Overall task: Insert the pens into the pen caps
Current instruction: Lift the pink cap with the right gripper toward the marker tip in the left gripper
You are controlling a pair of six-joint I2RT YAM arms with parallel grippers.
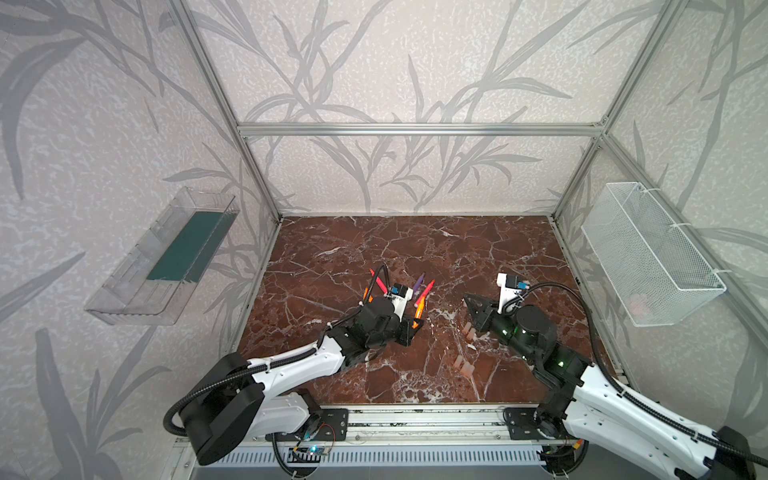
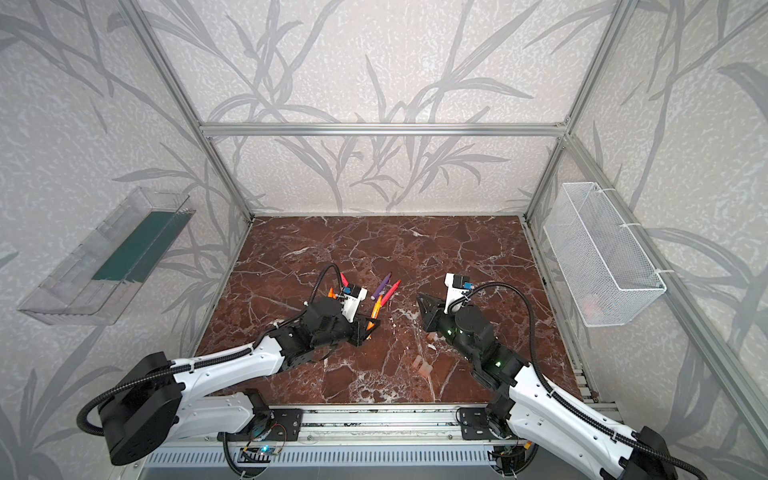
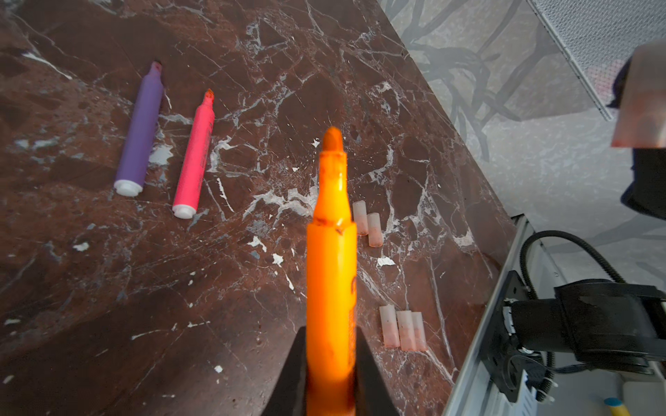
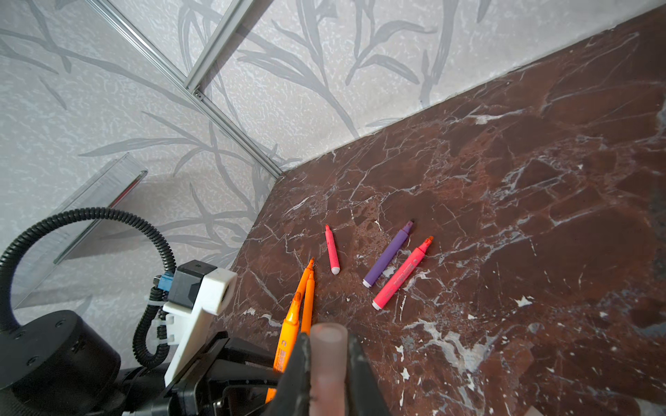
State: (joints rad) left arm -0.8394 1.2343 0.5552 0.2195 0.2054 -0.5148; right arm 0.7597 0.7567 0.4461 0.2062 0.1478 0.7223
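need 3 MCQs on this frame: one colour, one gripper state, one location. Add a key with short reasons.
1. The pen held by the left gripper is:
A. purple
B. orange
C. pink

2. The right gripper is:
A. open and empty
B. shut on a pen
C. shut on a pen cap

3. The purple pen lies:
A. flat on the table, beside a pink pen
B. in the left gripper
C. across the loose caps

Key:
1 B: the left wrist view shows an orange pen clamped between the fingers, tip pointing away.
2 C: the right wrist view shows a pale translucent tube pinched between that gripper's fingers, open end out.
3 A: both wrist views show the two pens side by side on the marble, apart from either gripper.
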